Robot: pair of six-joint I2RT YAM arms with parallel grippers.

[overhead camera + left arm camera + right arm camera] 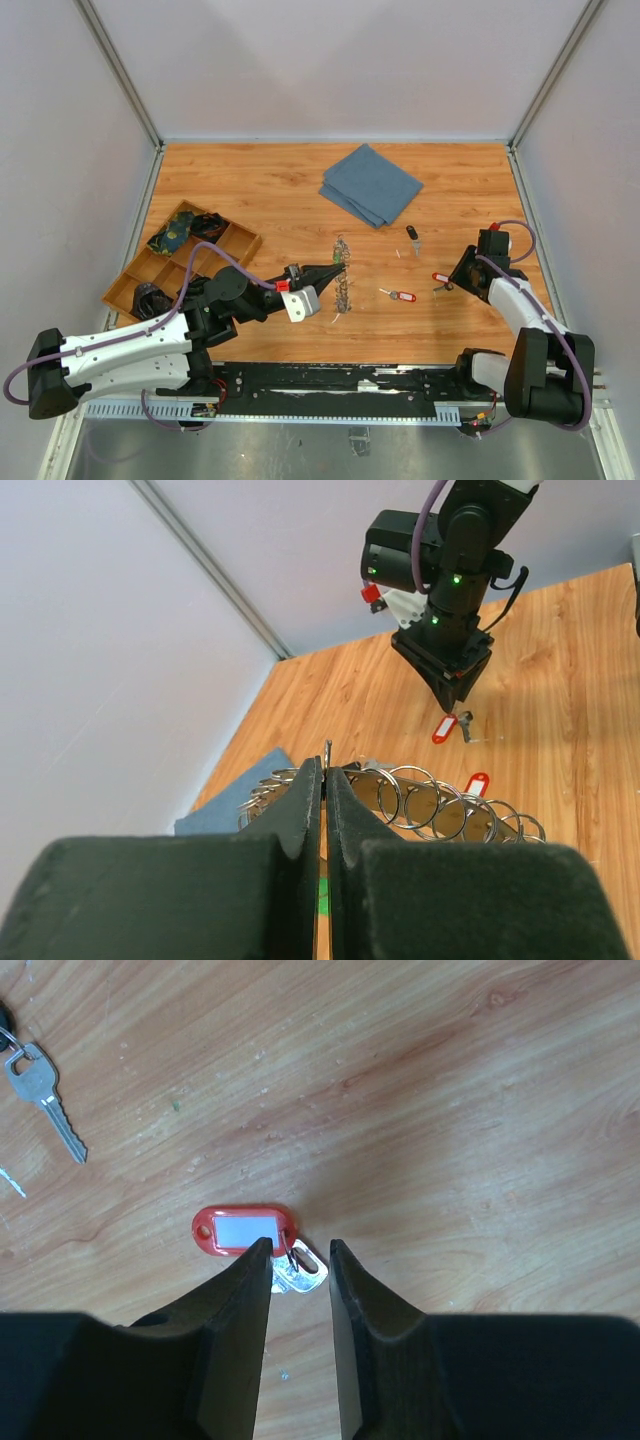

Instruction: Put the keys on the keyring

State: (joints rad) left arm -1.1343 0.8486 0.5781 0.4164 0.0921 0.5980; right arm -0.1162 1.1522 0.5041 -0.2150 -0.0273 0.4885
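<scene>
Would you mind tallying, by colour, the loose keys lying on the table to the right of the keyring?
Red-tagged keys: 2
Black-headed key: 1
Total: 3

The keyring (343, 280) is held above mid-tabletop (260, 190) at my left gripper's (338, 267) tip, cloth (370, 184) behind it, tray (228, 240) to its left, three keys (402, 296) to its right, my right gripper (447, 285) over the rightmost.
</scene>
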